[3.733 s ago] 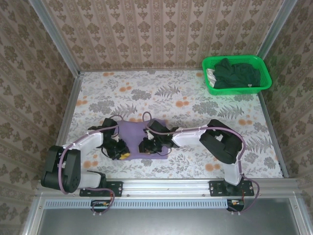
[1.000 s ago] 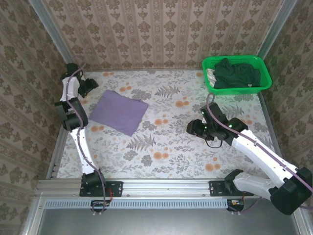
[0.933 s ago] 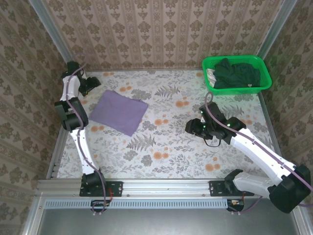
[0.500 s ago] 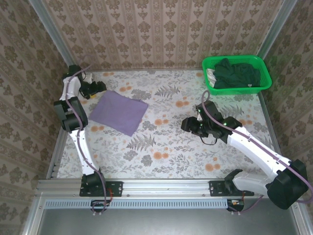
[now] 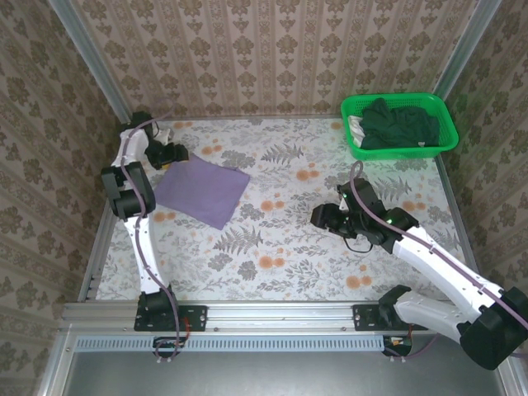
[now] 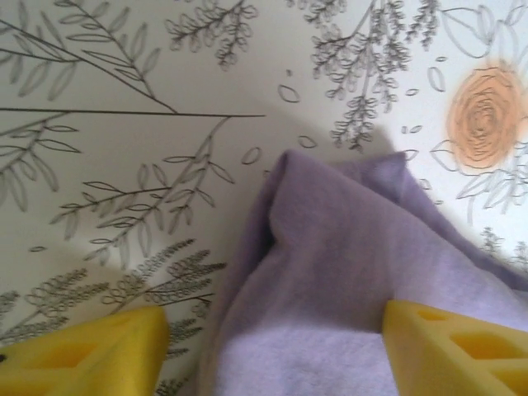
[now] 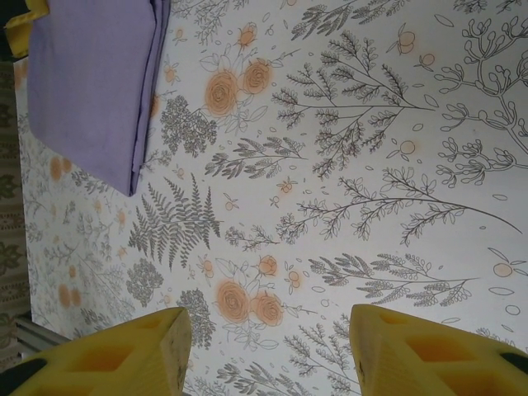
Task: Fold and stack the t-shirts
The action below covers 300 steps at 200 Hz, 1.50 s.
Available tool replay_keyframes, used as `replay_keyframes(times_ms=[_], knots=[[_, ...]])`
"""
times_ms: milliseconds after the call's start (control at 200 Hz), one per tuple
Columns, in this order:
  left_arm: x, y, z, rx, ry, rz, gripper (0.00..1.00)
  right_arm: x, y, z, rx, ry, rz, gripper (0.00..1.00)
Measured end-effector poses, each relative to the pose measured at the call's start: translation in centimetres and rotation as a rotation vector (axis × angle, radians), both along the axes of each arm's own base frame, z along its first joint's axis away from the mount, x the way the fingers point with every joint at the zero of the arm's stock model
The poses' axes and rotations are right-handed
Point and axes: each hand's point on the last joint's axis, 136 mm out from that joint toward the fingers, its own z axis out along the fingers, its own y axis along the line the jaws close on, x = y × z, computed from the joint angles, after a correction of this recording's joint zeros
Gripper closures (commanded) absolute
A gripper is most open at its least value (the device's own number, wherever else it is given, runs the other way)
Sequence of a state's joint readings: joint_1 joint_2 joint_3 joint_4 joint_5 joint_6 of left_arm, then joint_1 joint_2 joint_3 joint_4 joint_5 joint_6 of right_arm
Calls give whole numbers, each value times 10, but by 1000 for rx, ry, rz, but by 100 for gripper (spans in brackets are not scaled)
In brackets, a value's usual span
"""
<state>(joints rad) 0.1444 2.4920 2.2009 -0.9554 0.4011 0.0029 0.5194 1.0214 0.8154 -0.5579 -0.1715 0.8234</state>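
Presently both are being held unclenched: left gripper (image 6: pixel 272 330) astride a corner of the shirt (image 6: pixel 330 272), right gripper (image 7: pixel 268 330) over the table (image 7: pixel 371 165).

No text, label, brand or number can be read; the lavender t-shirt (image 5: pixel 202 190) shows plain cloth, the table (image 5: pixel 289 239) only a floral print

Folded lavender t-shirt (image 5: pixel 202 191), heaped green t-shirts (image 5: pixel 400 124)

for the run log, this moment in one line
left gripper: open at lavender shirt corner | right gripper: open, empty | green shirts: in basket
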Motion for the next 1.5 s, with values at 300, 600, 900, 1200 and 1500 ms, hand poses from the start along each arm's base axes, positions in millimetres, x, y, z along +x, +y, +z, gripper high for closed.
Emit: replay_keyframes(times_ms=[300,600,900,1200,1500], knots=[[4,21,-8,90,27,99,99,-4,-2,1,7,8,-13,45],[25,21,-4,120,-45,149,100,-10,-7,-5,-17,39,-18,45],[48,58,6,142,-105,359,100,-15,-11,-4,-23,43,-26,45],[92,129,15,142,-231,685,100,-26,-13,-3,-59,75,-21,45],[99,138,2,106,-225,839,78,-28,-10,4,-78,69,-13,45]])
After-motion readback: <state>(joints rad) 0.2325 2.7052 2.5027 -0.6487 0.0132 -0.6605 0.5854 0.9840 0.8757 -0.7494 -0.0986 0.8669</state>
